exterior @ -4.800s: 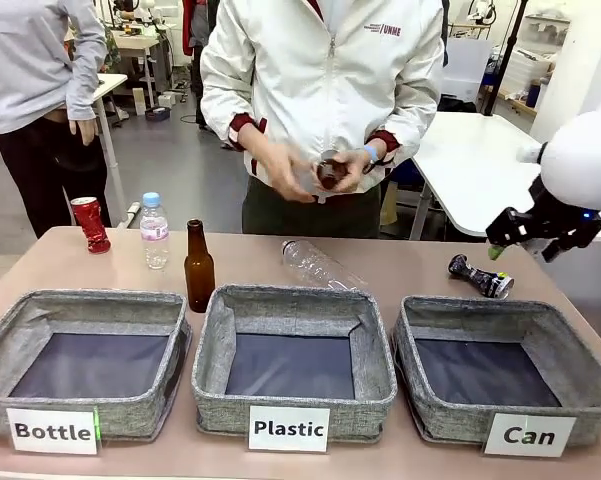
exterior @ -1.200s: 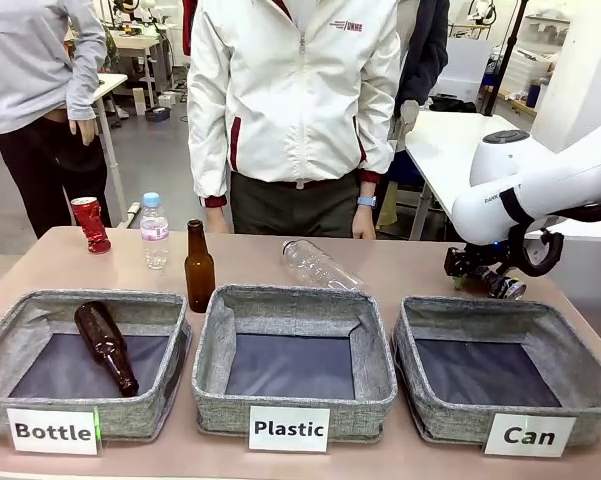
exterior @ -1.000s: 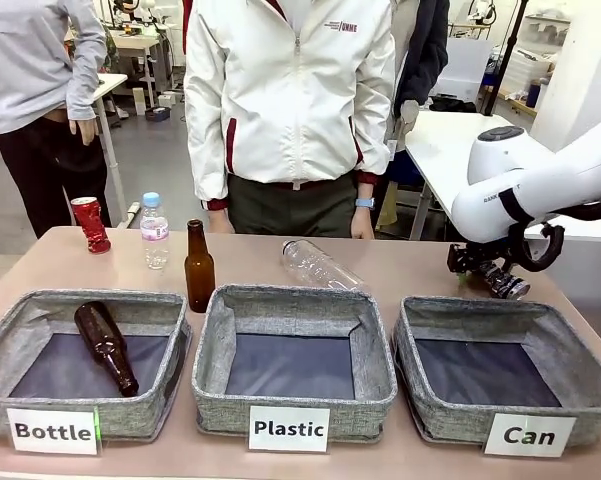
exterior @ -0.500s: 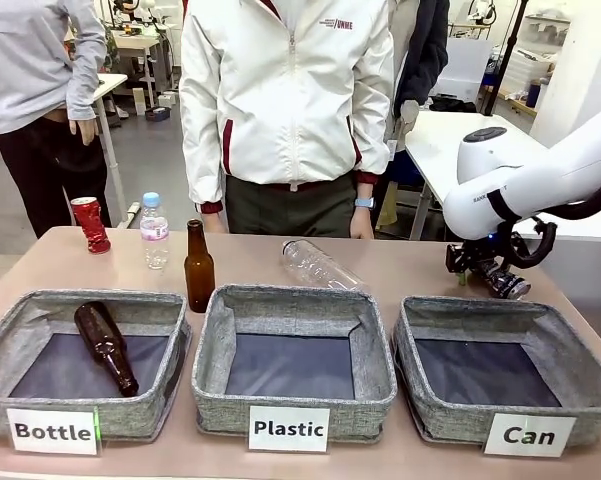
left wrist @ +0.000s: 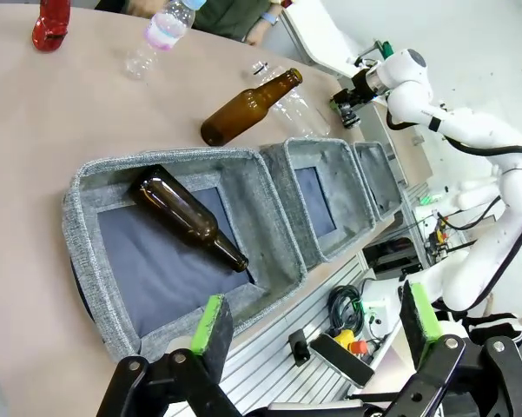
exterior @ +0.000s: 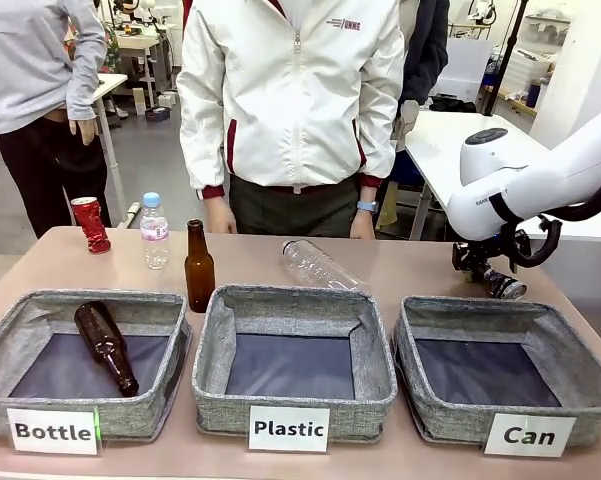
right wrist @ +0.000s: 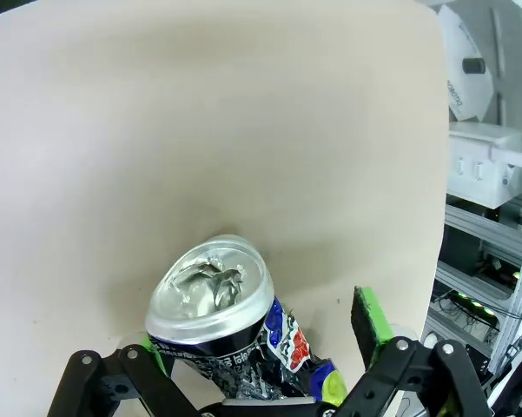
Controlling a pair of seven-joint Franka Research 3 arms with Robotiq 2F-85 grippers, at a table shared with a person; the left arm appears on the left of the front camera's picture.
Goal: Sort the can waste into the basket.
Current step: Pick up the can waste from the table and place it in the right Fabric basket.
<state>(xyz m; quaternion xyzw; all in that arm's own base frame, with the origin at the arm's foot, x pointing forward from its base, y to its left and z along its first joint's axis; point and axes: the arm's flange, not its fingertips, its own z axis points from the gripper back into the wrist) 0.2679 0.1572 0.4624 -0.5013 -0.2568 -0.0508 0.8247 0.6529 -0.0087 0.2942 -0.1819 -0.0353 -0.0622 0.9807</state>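
The dark crushed can [exterior: 502, 284] lies on the table at the far right, just behind the grey "Can" basket [exterior: 498, 312]. My right gripper [exterior: 486, 268] is down over it. In the right wrist view the can [right wrist: 219, 300] sits between the spread green pads [right wrist: 370, 314]; the gripper [right wrist: 261, 343] is open and the right pad stands clear of the can. The red crushed can [exterior: 90, 224] stands at the far left of the table. My left gripper [left wrist: 314, 334] hangs open and holds nothing, near the "Bottle" basket [left wrist: 87, 261].
A brown bottle [exterior: 105, 347] lies in the "Bottle" basket [exterior: 40, 305]. Another brown bottle [exterior: 198, 267] and a clear bottle [exterior: 154, 230] stand behind it. A clear bottle [exterior: 320, 265] lies behind the "Plastic" basket [exterior: 292, 298]. A person [exterior: 295, 110] stands across the table.
My right arm came down to the dark can and has since shifted only slightly around it. The can stays on the table. A brown bottle now lies in the "Bottle" basket.
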